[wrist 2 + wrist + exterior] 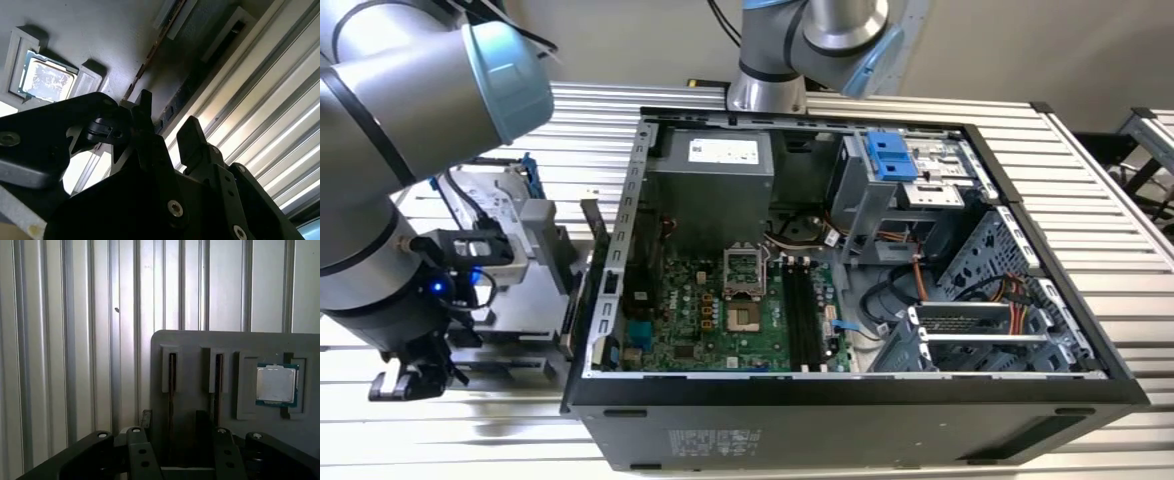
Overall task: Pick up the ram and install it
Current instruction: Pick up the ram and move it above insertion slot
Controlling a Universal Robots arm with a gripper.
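The ram (171, 380) is a thin dark stick standing on edge in a slot of a grey holder plate (200, 342). In the second wrist view the ram (150, 52) shows as a narrow brownish edge. My gripper (173, 422) is open just over the plate, one finger on each side of the stick's line and apart from it. The second wrist view also shows the gripper (167, 120) with a clear gap between its fingers. In the exterior view my gripper (411, 380) hangs low at the left, outside the open computer case (854, 400).
A second dark stick (218, 380) stands in the neighbouring slot, and a processor chip (276, 385) lies in a pocket of the same plate. Inside the case, the green motherboard's long black slots (807, 320) lie near the middle. A blue-handled drive frame (891, 155) sits at the back.
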